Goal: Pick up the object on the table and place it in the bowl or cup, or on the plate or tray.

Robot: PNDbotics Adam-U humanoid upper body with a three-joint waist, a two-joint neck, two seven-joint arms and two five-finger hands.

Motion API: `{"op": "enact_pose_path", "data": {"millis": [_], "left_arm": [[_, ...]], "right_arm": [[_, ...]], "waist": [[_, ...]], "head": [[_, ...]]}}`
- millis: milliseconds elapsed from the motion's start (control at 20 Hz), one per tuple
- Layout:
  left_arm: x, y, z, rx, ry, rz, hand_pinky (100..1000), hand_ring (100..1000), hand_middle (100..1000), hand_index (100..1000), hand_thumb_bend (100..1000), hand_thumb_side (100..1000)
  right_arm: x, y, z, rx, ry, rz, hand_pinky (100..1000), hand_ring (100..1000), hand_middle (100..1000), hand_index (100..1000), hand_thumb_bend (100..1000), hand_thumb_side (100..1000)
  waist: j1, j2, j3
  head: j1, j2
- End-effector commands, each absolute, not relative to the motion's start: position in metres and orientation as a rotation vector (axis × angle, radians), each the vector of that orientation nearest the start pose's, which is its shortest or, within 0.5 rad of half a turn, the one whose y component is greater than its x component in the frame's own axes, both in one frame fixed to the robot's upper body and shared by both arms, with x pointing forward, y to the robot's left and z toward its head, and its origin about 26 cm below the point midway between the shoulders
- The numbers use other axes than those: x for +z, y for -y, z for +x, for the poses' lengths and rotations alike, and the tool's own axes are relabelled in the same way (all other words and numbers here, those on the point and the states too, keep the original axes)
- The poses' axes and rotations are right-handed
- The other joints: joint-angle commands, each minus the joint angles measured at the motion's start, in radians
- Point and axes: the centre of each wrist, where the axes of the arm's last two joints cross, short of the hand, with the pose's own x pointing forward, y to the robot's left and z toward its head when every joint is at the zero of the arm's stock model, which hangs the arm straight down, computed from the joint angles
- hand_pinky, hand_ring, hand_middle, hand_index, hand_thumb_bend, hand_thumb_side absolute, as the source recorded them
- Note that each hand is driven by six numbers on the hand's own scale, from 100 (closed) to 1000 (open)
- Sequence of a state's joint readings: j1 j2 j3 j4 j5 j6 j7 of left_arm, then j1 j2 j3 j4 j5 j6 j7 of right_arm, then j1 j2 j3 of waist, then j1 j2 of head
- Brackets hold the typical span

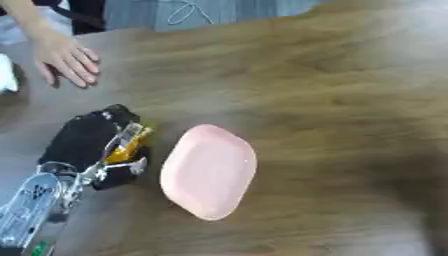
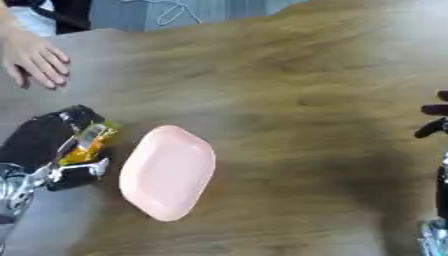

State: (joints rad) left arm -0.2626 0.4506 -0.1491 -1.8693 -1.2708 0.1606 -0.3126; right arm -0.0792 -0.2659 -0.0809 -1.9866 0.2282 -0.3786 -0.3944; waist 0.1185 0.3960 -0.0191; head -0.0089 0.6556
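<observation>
Near the front left edge of the wooden table (image 1: 332,100), the left hand (image 1: 87,142), black with a silver wrist, coming in from the lower left corner. Closed around a small yellow-orange object (image 1: 129,145), with a pale, shiny upper part; not possible to tell what kind of thing. Held just above or on the table surface, cannot tell which, and just beside the left rim of the tray, still outside of it.

Just to the right of that hand, a pink tray (image 1: 210,172), rounded-rectangular with a raised rim, lying flat on the table, one long side turned toward the left hand. Nothing resting inside, only its plain pink bottom.

At the right edge of the table, seen only in the right eye view, the right hand (image 2: 435,120): some dark fingers pointing left, apart from each other and not curled, touching nothing, well apart from the tray.

Toward the far left corner of the table, a person's bare hand (image 1: 68,59), palm down, fingers spread and pointing to the near side, well apart from tray and object. Beyond the far edge, a grey floor with a thin light cable (image 1: 188,12).
</observation>
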Motion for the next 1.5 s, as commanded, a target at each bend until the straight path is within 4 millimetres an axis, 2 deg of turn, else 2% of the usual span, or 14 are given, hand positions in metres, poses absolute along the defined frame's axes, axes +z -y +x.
{"op": "enact_pose_path", "data": {"millis": [50, 700, 800, 850, 900, 950, 1000, 1050, 1100, 1150, 1200, 1250, 1300, 1500], "left_arm": [[0.155, -0.261, 0.311, -1.316, 1.388, 1.360, 467, 663, 779, 832, 551, 464], [0.130, -0.255, 0.304, -1.193, 1.392, 1.242, 446, 643, 775, 814, 476, 474], [0.130, -0.254, 0.304, -1.183, 1.396, 1.235, 432, 626, 769, 803, 354, 314], [0.129, -0.254, 0.304, -1.176, 1.398, 1.233, 420, 614, 762, 800, 223, 100], [0.129, -0.253, 0.304, -1.160, 1.405, 1.233, 392, 590, 743, 802, 100, 100], [0.129, -0.253, 0.304, -1.146, 1.414, 1.235, 371, 575, 729, 795, 100, 100], [0.131, -0.252, 0.303, -1.124, 1.439, 1.243, 295, 538, 695, 770, 100, 100], [0.132, -0.251, 0.303, -1.099, 1.469, 1.254, 155, 481, 641, 719, 100, 100], [0.134, -0.249, 0.302, -1.061, 1.517, 1.271, 100, 372, 524, 597, 100, 100], [0.135, -0.248, 0.301, -1.027, 1.563, 1.282, 100, 301, 436, 515, 100, 100], [0.137, -0.246, 0.301, -0.992, 1.622, 1.286, 100, 165, 290, 387, 100, 100], [0.138, -0.245, 0.300, -0.962, 1.674, 1.285, 100, 111, 235, 335, 100, 100], [0.138, -0.244, 0.300, -0.930, 1.728, 1.281, 100, 100, 156, 267, 100, 100], [0.138, -0.244, 0.302, -0.833, 1.873, 1.269, 100, 100, 129, 241, 106, 100]], "right_arm": [[0.144, 0.294, 0.273, 0.016, 2.513, -0.601, 351, 574, 653, 827, 100, 724], [0.145, 0.294, 0.274, 0.011, 2.519, -0.599, 353, 575, 655, 828, 100, 727], [0.145, 0.294, 0.274, 0.010, 2.520, -0.598, 354, 575, 655, 828, 100, 728], [0.145, 0.294, 0.274, 0.009, 2.521, -0.597, 354, 575, 656, 828, 100, 729], [0.145, 0.294, 0.274, 0.008, 2.521, -0.597, 354, 575, 656, 828, 100, 729], [0.145, 0.294, 0.274, 0.007, 2.521, -0.597, 354, 575, 656, 828, 100, 729], [0.145, 0.294, 0.274, 0.007, 2.521, -0.596, 354, 576, 656, 828, 100, 730], [0.146, 0.294, 0.274, 0.006, 2.521, -0.595, 354, 576, 656, 828, 100, 730], [0.146, 0.294, 0.274, 0.005, 2.522, -0.595, 355, 576, 656, 828, 100, 730], [0.146, 0.294, 0.274, 0.004, 2.522, -0.594, 355, 576, 656, 828, 100, 730], [0.146, 0.294, 0.274, 0.004, 2.522, -0.593, 355, 576, 656, 828, 100, 730], [0.146, 0.294, 0.274, 0.004, 2.522, -0.592, 355, 576, 656, 828, 100, 730], [0.146, 0.293, 0.274, 0.004, 2.522, -0.591, 355, 576, 656, 828, 100, 730], [0.145, 0.293, 0.274, 0.004, 2.520, -0.588, 356, 577, 657, 828, 100, 730]], "waist": [[-0.002, -0.009, -0.001], [-0.013, -0.007, 0.011], [-0.016, -0.009, 0.012], [-0.017, -0.010, 0.012], [-0.018, -0.011, 0.013], [-0.019, -0.012, 0.013], [-0.020, -0.013, 0.014], [-0.021, -0.013, 0.014], [-0.021, -0.014, 0.015], [-0.022, -0.015, 0.015], [-0.023, -0.016, 0.015], [-0.023, -0.016, 0.015], [-0.023, -0.017, 0.014], [-0.023, -0.020, 0.014]], "head": [[0.000, -0.002], [-0.004, -0.006], [-0.003, -0.006], [-0.003, -0.007], [-0.003, -0.007], [-0.003, -0.008], [-0.003, -0.008], [-0.003, -0.008], [-0.003, -0.009], [-0.003, -0.009], [-0.002, -0.009], [-0.002, -0.009], [-0.002, -0.009], [-0.002, -0.008]]}}
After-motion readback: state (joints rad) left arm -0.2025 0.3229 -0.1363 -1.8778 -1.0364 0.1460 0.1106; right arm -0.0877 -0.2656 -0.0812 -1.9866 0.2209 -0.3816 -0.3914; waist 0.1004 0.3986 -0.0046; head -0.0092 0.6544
